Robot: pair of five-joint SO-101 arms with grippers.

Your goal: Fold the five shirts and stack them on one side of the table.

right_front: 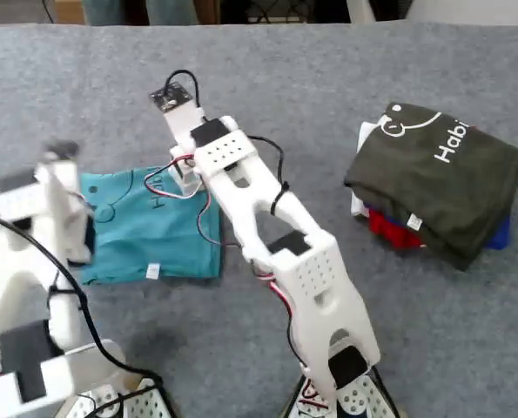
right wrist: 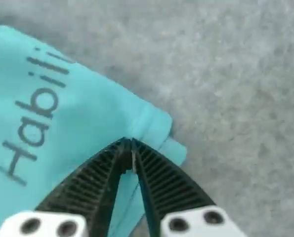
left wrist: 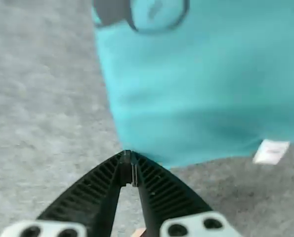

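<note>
Left claw (left wrist: pixel 128 163) at teal shirt's (left wrist: pixel 201 84) edge

Left claw (left wrist: pixel 128 160) and right claw (right wrist: pixel 128 148), each with tips together.

**Setting: table top and the strip of room beyond**

Table (right_front: pixel 328 78): grey, felt-like covering over the whole top, evenly lit with soft shadows.
Beyond the far edge, at 11 o'clock: wooden furniture (right_front: pixel 67 10).
At 12 o'clock: dark gap (right_front: pixel 276 10).
At 1 o'clock: pale surface (right_front: pixel 467 9), bright.
</note>
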